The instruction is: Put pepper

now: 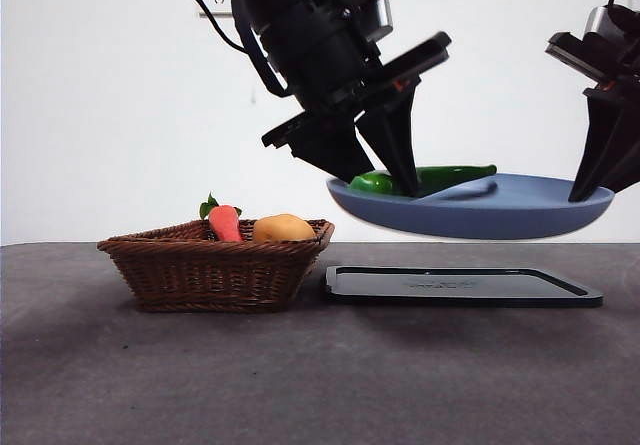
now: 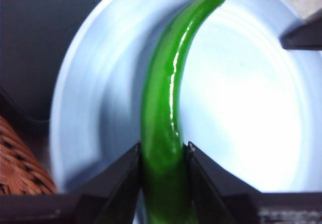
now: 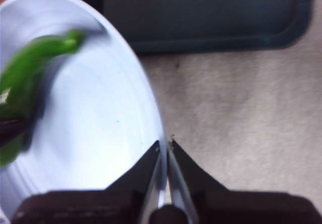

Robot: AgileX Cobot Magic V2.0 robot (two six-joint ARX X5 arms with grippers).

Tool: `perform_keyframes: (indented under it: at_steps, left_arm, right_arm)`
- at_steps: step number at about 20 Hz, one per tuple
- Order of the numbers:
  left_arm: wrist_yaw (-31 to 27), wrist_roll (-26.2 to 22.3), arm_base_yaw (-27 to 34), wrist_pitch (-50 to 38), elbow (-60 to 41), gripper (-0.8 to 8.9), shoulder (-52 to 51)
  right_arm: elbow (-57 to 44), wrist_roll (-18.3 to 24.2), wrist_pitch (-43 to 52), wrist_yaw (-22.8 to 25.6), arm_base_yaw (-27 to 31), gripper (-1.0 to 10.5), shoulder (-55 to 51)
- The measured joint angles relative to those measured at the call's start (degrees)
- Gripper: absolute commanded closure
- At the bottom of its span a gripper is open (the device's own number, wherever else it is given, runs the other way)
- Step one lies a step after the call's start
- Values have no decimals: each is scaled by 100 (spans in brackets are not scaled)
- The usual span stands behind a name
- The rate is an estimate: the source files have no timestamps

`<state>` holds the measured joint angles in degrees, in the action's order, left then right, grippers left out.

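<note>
Green pepper point(image 2: 163, 133) is clamped between the left gripper point(image 2: 163, 156) jaws, right gripper point(image 3: 165, 148) pinching the blue plate point(image 1: 480, 215) rim (held aloft); next, probably release.

Glossy dark-green pepper point(image 2: 163, 113) between black jaws; pale blue plate point(image 1: 480, 213); brown woven basket point(image 1: 215, 270) holding an orange-red vegetable point(image 1: 225, 223) with green leaves and a yellow-orange item point(image 1: 283, 229); black tray point(image 1: 460, 287); grey table point(image 1: 300, 385).
</note>
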<state>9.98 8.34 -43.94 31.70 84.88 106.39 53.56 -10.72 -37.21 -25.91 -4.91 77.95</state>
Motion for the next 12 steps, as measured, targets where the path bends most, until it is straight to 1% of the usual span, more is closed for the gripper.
perform_keyframes:
  at_steps: [3, 5, 7, 12]
  left_arm:
    - [-2, -20, -11, -7, 0, 671, 0]
    - [0, -20, -11, 2, 0, 616, 0]
    - [37, -20, -11, 74, 0, 590, 0]
    - [76, -20, -11, 212, 0, 564, -37]
  right_arm:
    - [0, -2, 0, -26, 0, 941, 0]
    - [0, 0, 0, -31, 0, 941, 0]
    - [0, 0, 0, -31, 0, 941, 0]
    - [0, -2, -26, -31, 0, 941, 0]
